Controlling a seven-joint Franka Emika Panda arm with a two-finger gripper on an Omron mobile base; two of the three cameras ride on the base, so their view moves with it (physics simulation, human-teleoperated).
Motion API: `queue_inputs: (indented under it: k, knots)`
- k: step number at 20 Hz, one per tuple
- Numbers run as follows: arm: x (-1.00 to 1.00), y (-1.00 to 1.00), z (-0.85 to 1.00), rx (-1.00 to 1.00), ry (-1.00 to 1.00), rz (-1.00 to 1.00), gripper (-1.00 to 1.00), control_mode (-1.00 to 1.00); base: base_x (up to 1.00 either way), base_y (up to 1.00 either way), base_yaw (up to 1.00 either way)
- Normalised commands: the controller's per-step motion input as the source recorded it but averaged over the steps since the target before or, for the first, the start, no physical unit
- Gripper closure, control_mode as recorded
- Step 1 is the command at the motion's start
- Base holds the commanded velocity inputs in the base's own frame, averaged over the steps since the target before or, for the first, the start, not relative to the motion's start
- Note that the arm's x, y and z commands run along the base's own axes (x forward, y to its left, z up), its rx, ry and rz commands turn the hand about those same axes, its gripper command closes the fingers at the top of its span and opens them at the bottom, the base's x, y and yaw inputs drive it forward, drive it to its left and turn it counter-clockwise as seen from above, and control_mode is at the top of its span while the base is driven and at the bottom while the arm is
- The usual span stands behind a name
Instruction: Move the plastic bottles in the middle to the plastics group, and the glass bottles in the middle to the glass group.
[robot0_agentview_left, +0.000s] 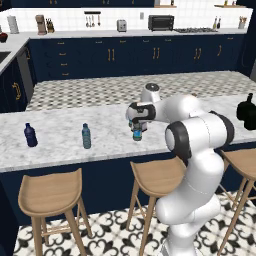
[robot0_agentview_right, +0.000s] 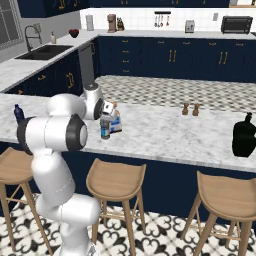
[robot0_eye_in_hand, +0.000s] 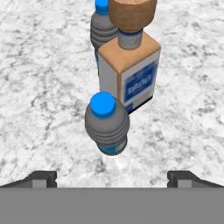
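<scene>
Near water bottle (robot0_eye_in_hand: 107, 124), blue cap, stands upright on the marble counter (robot0_eye_in_hand: 39, 87), centre of the hand view, clear of both fingertips (robot0_eye_in_hand: 41, 178) at the bottom corners. Gripper (robot0_eye_in_hand: 111, 181) jaws wide apart, nothing between them. Just behind it: square glass bottle (robot0_eye_in_hand: 131, 72) with cork stopper; second water bottle (robot0_eye_in_hand: 101, 26) behind that, upper middle. In the left base view, teal bottle (robot0_agentview_left: 86, 136) and navy bottle (robot0_agentview_left: 30, 135) stand left of centre; black bottle (robot0_agentview_left: 246, 112) at right edge.
</scene>
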Motion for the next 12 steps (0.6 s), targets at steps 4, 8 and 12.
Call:
queue_inputs:
  k: [4, 8, 12]
  knots:
    - [0.22, 0.0, -0.08, 0.0, 0.01, 0.02, -1.0, -1.0, 0.0, 0.0, 0.0]
    - [0.3, 0.0, -0.04, 0.0, 0.02, 0.02, -1.0, -1.0, 0.0, 0.0, 0.0]
    - [0.26, 0.0, -0.09, 0.0, 0.07, 0.02, -1.0, -1.0, 0.0, 0.0, 0.0]
